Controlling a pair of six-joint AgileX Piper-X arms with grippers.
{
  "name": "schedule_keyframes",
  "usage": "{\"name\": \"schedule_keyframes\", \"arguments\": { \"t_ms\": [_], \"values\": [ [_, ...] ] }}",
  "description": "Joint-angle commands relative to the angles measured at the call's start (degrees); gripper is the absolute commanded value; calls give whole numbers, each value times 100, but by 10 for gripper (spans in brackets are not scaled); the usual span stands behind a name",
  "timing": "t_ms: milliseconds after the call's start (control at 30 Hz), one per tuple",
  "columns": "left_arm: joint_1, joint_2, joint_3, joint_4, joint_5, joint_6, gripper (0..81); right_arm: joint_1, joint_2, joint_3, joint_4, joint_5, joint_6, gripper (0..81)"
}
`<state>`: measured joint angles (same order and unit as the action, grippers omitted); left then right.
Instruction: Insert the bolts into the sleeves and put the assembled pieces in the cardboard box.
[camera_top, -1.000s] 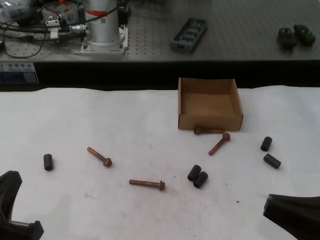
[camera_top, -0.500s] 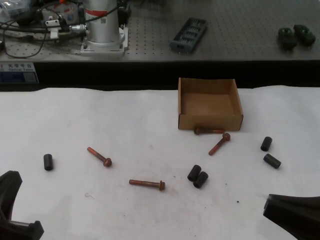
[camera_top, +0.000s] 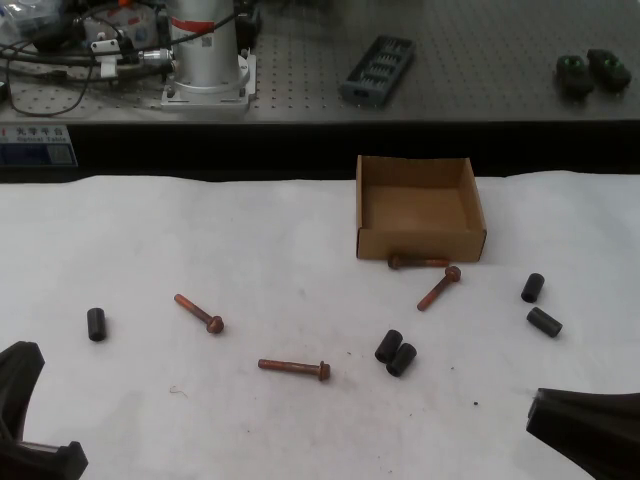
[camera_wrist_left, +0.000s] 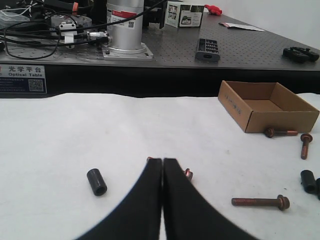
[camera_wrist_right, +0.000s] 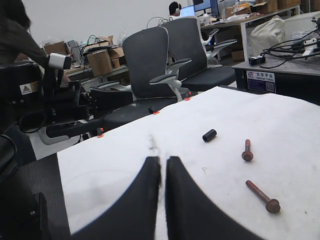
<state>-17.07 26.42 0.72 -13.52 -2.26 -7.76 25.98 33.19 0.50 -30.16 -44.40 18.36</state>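
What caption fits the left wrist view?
Shut left gripper over white sheet; black cylindrical sleeve, copper-coloured bolt, open brown cardboard box.

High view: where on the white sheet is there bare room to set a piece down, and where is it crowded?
Free: the white sheet left of the cardboard box, beyond the lone sleeve. Crowded: before the box, among two bolts and the paired sleeves.

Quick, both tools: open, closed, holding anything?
Left tool: closed, holding nothing.
Right tool: closed, holding nothing.
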Motion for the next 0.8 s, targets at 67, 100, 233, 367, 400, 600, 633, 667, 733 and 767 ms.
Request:
{"name": "schedule_keyframes", "arguments": {
  "t_ms": [67,100,233,367,400,600,633,667,733,767],
  "values": [
    [2,-44,-72,-12,-3,85,6,-31,-28,-50,-17,15,0,54],
    [2,-44,-72,-12,-3,85,6,-31,-28,-50,-17,15,0,54],
    [2,-44,-72,-12,-3,85,6,-31,-28,-50,-17,15,0,54],
    [2,-44,-72,-37,-3,85,6,-31,-28,-50,-17,15,0,54],
    [2,-44,-72,-37,-3,85,6,-31,-28,-50,-17,15,0,54],
    [2,-44,-72,-802,567,-1531,6,-31,-28,-50,-426,137,255,54],
    [2,-44,-72,-1095,844,-1919,6,-31,-28,-50,-550,139,551,54],
    [2,-44,-72,-1357,1129,-2254,6,-31,-28,-50,-662,139,788,54],
    [2,-44,-72,-1712,1480,-2643,6,-31,-28,-50,-814,139,923,54],
    [2,-44,-72,-1833,1602,-2741,6,-31,-28,-50,-860,139,922,54]
  ]
}}
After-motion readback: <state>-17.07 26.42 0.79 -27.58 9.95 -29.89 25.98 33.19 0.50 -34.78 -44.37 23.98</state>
